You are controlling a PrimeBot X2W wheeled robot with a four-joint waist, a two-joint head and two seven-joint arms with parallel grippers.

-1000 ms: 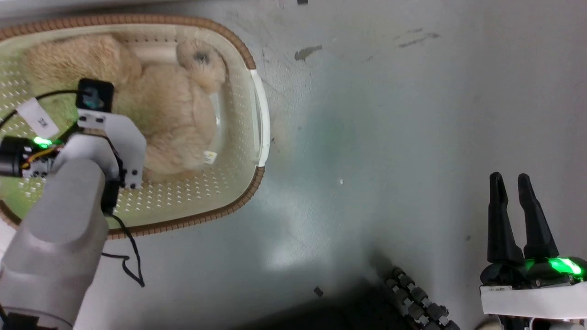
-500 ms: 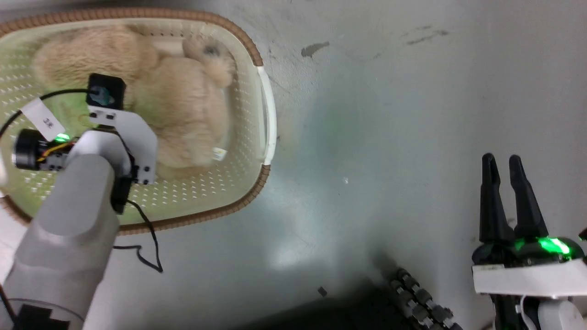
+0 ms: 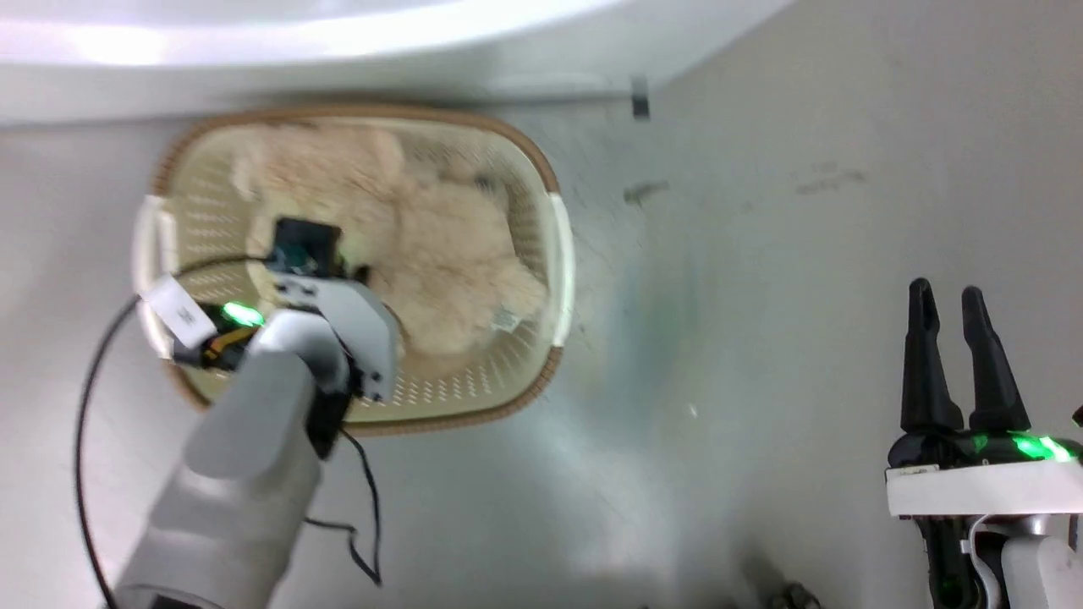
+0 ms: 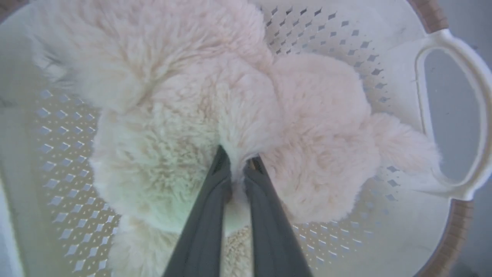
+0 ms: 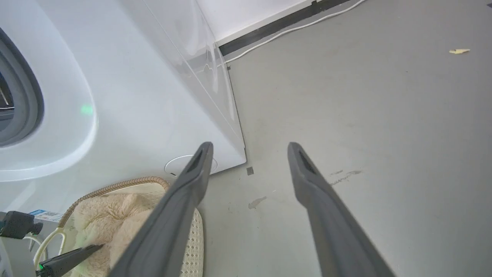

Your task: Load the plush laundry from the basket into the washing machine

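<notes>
L end effector (image 4: 238, 164) nearly closed, pinching fur fold of plush laundry (image 4: 315, 127), plush lying in basket (image 4: 326, 30) by washing machine (image 5: 115, 96), R end effector (image 5: 250, 145) spread apart, empty, above floor (image 5: 365, 115)

On the left gripper (image 4: 237, 157), the jaws' tips are hidden in the fur of the plush laundry (image 4: 173, 115).
</notes>
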